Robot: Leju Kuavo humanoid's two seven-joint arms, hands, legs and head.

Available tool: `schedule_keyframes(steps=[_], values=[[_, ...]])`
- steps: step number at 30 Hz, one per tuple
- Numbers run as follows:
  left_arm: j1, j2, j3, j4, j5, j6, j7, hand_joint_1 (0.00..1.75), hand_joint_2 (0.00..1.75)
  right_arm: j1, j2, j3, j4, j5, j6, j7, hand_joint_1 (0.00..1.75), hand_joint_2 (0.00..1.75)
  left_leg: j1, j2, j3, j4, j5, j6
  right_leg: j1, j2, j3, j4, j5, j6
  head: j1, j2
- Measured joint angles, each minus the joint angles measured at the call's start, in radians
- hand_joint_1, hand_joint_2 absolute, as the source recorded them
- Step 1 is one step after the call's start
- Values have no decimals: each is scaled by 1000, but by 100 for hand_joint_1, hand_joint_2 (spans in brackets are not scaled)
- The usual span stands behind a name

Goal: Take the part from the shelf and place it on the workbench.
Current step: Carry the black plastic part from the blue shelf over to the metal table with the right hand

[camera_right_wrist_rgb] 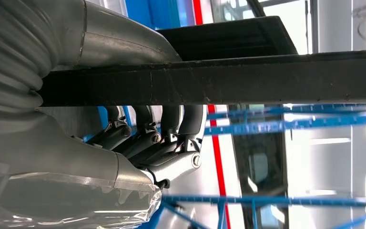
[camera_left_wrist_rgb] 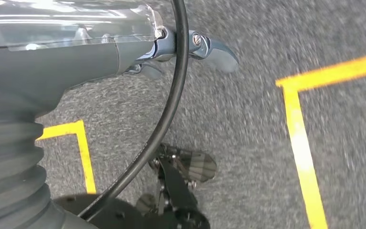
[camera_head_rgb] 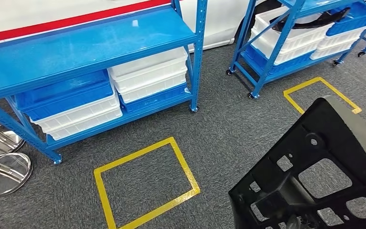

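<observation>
Head view shows the part (camera_head_rgb: 314, 176), a black plastic frame full of cut-outs, low on my right side, its long axis running from close to my body out and up toward the far right, tilted with the far end higher. It is off the shelf (camera_head_rgb: 90, 52) already and hangs over the grey floor (camera_head_rgb: 228, 129), near a yellow tape square (camera_head_rgb: 145, 183) that lies between me and the shelf's lower bins (camera_head_rgb: 147, 76). My right hand (camera_right_wrist_rgb: 147, 143) carries it: in the right wrist view my dark fingers (camera_right_wrist_rgb: 181, 119) curl up against the underside of a black bar of the part, and the thumb side lies across the top of that bar, so the hand is clamped on the part. My left hand (camera_left_wrist_rgb: 190, 50) hangs beside my body over the floor, with nothing in it; the picture is blurred and I see little beyond a thumb tip and a finger end, so I cannot tell whether the fingers are spread or curled. The workbench is not among the things I can see, so I judge the carry is under way and the set-down is yet to come. What matters next is that the part's length sticks out ahead of my right hand, so its far end will reach any edge first; the left hand is well apart from it.
</observation>
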Motion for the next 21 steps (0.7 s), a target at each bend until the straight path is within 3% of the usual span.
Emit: schedule_keyframes(steps=[2,3,6,8,10,12,13,14,15,17,19,21], values=[[-2,-3,0,0,-1,0,0,0,175,-2,0,-5,0,-2,1,0,175,175,-3,18,0,10,-9,-13,2,-33,64,-116,38,-7,0,0],[-4,-4,0,0,-1,0,0,0,175,-3,0,-7,1,-3,2,0,175,175,-5,25,0,15,-13,-20,4,-41,77,-143,42,-13,0,0],[-9,-5,-1,0,-3,0,0,0,175,-3,2,-13,0,-4,5,0,175,175,-5,41,6,20,-19,-36,8,-23,72,-150,43,-37,0,0],[-11,-6,-1,0,-4,0,1,0,175,-3,4,-16,-1,-4,6,0,175,175,0,6,-7,58,-53,-45,6,-5,67,-153,50,-52,0,0],[-9,-6,-1,0,-7,0,1,0,175,-5,7,-18,-1,-3,6,0,175,175,3,-45,-57,175,-124,-49,7,15,61,-153,56,-61,0,0],[-5,-6,-1,0,-9,0,2,0,175,-5,8,-18,-1,-3,7,0,175,175,2,-60,-113,298,-169,-47,12,39,56,-150,58,-64,0,0],[-4,-6,-1,0,-9,0,2,0,175,-5,8,-18,-1,-3,7,0,175,175,2,-62,-123,316,-163,-43,14,53,54,-149,58,-65,0,0],[-4,-6,-1,0,-9,0,2,0,175,-5,8,-18,-1,-3,6,0,175,175,1,-65,-113,291,-136,-38,16,67,54,-147,59,-65,0,0],[-3,-6,-1,0,-9,1,3,0,175,-5,8,-18,-1,-4,6,0,175,175,0,-73,-89,233,-96,-31,18,80,56,-146,59,-65,0,0],[-3,-5,-1,0,-10,2,5,0,175,-5,8,-19,-1,-6,7,0,175,175,-2,-121,-33,100,-35,-15,20,105,56,-144,60,-62,0,0],[-3,-4,-1,0,-10,3,8,0,175,-7,9,-20,0,-8,8,0,175,175,-5,-152,-10,42,-23,-8,16,126,49,-142,64,-51,0,0],[-6,-5,-2,0,-10,3,9,0,175,-6,9,-23,-1,-8,9,0,175,175,-5,-135,-7,30,-18,-6,12,144,40,-143,71,-36,0,0]])
